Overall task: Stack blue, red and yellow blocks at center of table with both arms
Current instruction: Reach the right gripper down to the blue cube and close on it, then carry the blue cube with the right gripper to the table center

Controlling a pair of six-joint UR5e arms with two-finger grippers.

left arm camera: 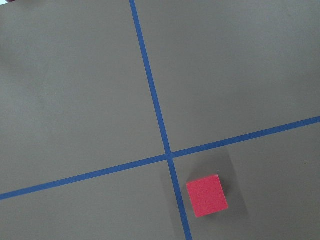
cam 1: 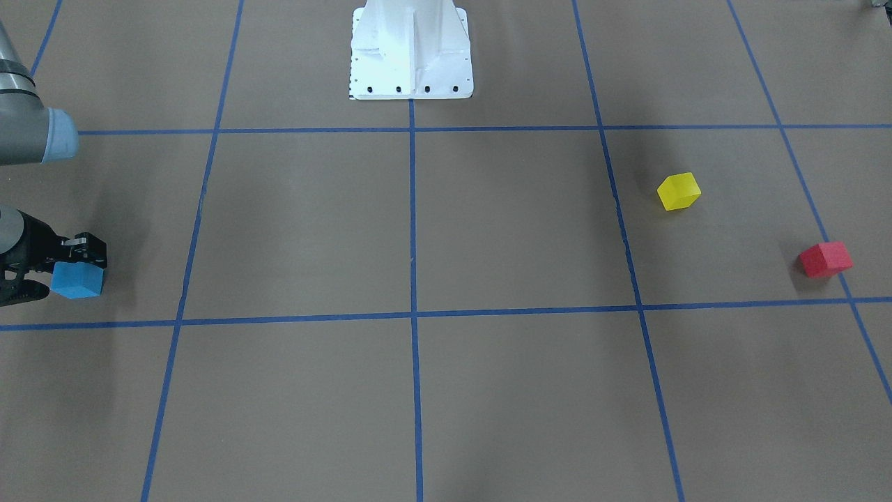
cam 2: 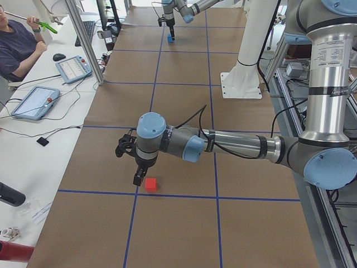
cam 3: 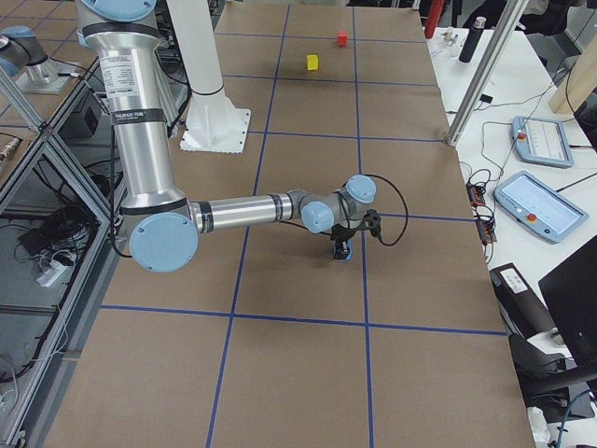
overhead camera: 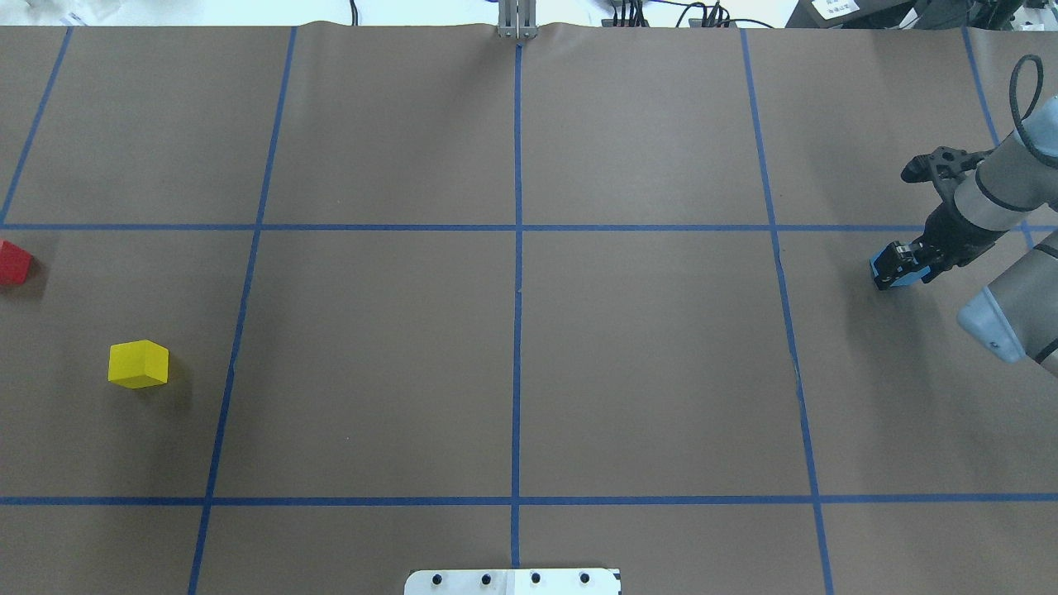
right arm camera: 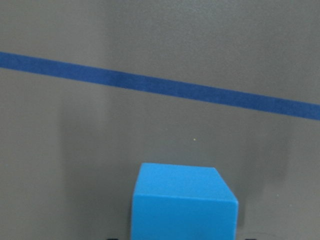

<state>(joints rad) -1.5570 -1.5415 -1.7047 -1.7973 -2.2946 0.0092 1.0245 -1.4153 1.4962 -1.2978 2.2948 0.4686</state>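
Right arm (cam 3: 238,209): upper tube upright, forearm stretched low and level over the counter (overhead camera: 645,364), wrist bent down, tool aimed at the surface. Right tool (overhead camera: 895,270) still closing around blue block (cam 1: 77,281), one finger per side, block in the gap. Seen from right wrist camera as a blue cube at bottom centre, with a tape line (right arm camera: 160,82) across the counter beyond it. Resting on counter.

Left arm (cam 2: 234,144): same shape, upright tube, long level forearm, wrist dropped, left tool (cam 2: 138,177) hanging fingers-down well above counter. How far open: unclear from this side view, nothing visibly between the fingers. Red block (cam 2: 150,184) well below this tool, apart from it, on the counter. In left wrist camera, sitting close to a tape crossing (left arm camera: 168,153), low and right of centre.

Yellow block (cam 1: 679,191) on counter, near the red one, well apart from right tool, across the whole middle of the counter.
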